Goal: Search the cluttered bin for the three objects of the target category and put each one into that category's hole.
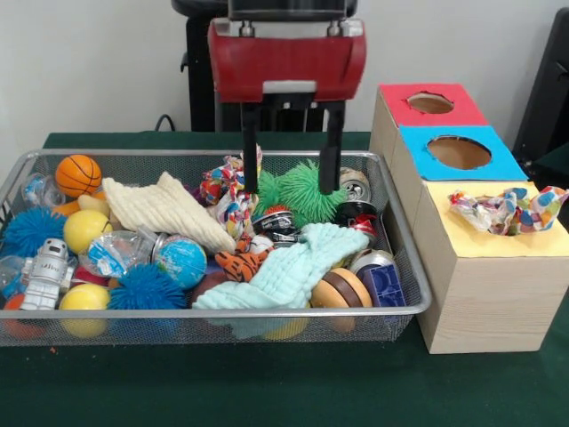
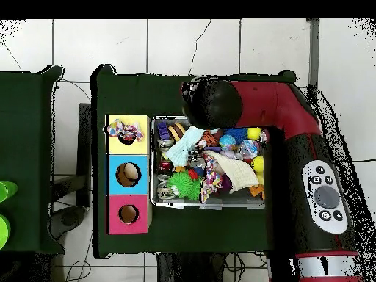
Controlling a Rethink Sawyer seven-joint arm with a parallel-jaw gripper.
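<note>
Now fingers point(image 1: 292, 174) spread, empty, above front edge of mesh bin point(image 1: 267, 322); rope toy point(image 1: 507, 212) in yellow hole.

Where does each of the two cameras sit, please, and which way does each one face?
Front view: across the table, facing the mesh bin; the gripper hangs open over the bin's front edge.
Overhead view: above, looking straight down on the table; the red arm covers part of the bin.
Shared: bin, green spiky ball, three-hole box with a rope toy on its yellow section.
</note>
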